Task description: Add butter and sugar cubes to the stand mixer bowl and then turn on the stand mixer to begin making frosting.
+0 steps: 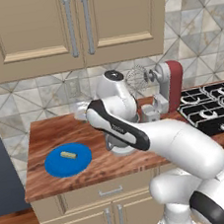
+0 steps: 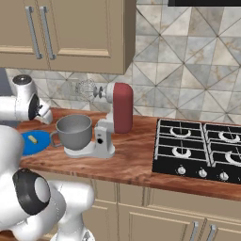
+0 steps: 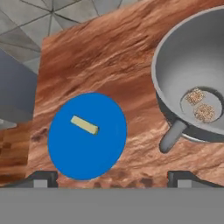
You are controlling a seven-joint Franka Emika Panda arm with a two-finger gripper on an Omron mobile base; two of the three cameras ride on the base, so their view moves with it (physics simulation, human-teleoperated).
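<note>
1. Sugar already down in the bowl: two beige cubes on the flat bottom, side by side, so that half of the adding looks done.
2. Butter left on the blue plate, lying flat and slightly askew near the plate's middle, apart from the rim; likely next for pickup.
3. Plate set on the desk to the left of the bowl, near but not touching, handy for a short carry across.
4. Hand spread wide and empty, hanging above the desk between plate and bowl, tips straddling the gap; probably readied for a descent on the butter.
5. Bowl seated on the mixer base, handle turned toward the plate side.
6. Mixer head tilted back, whisk raised clear above the bowl, leaving the mouth free for dropping things in.
7. Mixer not yet switched on, judging by the lifted head.
</note>
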